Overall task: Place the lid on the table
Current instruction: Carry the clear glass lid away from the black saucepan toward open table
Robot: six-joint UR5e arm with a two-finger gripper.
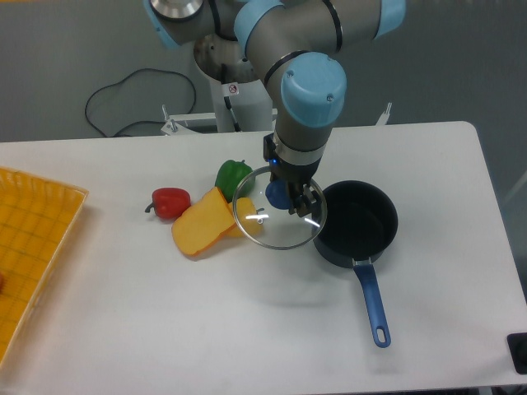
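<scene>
The lid (276, 220) is a round clear glass disc with a thin metal rim and a blue centre knob. My gripper (285, 196) is shut on the knob and holds the lid in the air, tilted, left of the dark saucepan (356, 223). The lid hangs above the white table (206, 321), over the edge of the yellow food piece. The saucepan stands open, its blue handle pointing toward the front edge.
A yellow food piece (203, 224), a red pepper (170, 202) and a green pepper (233, 176) lie left of the lid. A yellow grid-patterned tray (33, 247) sits at the left edge. A black cable runs behind the table.
</scene>
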